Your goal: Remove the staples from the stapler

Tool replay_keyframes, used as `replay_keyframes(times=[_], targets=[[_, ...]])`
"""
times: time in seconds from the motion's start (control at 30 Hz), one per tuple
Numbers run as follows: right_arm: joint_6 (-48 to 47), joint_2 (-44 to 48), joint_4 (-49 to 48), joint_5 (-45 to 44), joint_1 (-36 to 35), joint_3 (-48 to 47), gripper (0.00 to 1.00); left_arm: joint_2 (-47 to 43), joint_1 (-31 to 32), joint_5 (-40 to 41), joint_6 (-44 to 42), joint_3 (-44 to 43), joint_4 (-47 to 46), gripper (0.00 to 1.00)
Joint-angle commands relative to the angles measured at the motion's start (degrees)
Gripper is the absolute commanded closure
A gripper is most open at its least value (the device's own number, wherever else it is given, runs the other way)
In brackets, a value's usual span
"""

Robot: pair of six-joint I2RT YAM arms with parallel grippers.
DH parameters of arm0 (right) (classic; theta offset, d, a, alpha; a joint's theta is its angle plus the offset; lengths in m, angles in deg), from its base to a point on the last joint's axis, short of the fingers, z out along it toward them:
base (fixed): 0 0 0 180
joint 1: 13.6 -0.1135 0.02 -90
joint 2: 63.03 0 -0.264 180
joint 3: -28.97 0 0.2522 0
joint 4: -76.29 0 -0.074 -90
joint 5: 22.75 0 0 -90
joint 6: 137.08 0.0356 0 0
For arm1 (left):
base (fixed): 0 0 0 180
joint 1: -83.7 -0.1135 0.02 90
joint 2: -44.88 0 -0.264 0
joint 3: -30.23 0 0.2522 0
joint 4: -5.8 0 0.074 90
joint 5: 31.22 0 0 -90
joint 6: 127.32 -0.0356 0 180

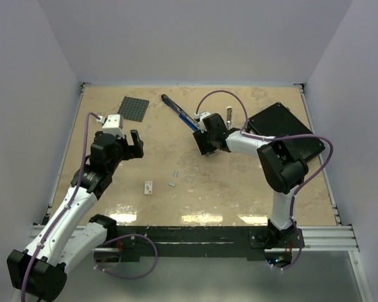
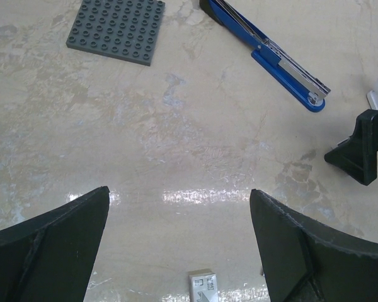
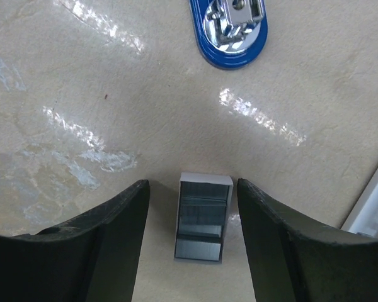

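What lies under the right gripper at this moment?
A short grey metallic strip of staples lies on the beige table, between the open jaws of the right gripper and touching neither. The top view barely shows it, because the gripper mostly covers it there.

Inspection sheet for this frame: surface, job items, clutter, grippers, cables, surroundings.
Surface: beige table, glare patches.
Job's things: stapler opened out at back; staple block at the right gripper; loose staples mid-table.
Clutter: studded plate, black box, white block, silver bar.
Grippers: left gripper open, empty; right gripper open around staple block.
Cables: purple cables looped off both arms.
Surroundings: white walls; black rail at near edge.
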Motion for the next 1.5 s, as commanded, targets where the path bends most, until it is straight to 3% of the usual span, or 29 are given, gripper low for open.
replay_keyframes(times=[0.0,0.33,0.53,0.73,0.97,1.47], targets=[[-0.6,-0.4,0.4,-1.9,-0.4,-2.1,0.37,-0.2,-0.4,0.9,-1.2,-0.5,0.0,0.03],[-1.4,1.6,1.2,0.9,-0.4,-0.1,0.41,0.0,-0.4,1.1,-1.0,-0.5,0.1,0.03],[-1.7,2.6,2.0,0.4,-0.4,1.5,0.49,-0.2,-0.4,0.5,-0.6,-0.5,-0.1,0.03],[-1.6,4.1,2.4,0.3,-0.5,2.9,0.64,-0.3,-0.4,0.0,-0.6,-0.4,-0.1,0.03],[-1.8,6.7,2.0,1.2,-1.7,4.9,0.68,-0.3,-0.4,0.7,0.1,-0.4,0.0,0.04],[-2.6,10.7,3.4,3.5,-20.4,8.6,0.67,0.4,-0.4,2.7,1.3,-0.7,0.1,0.04]])
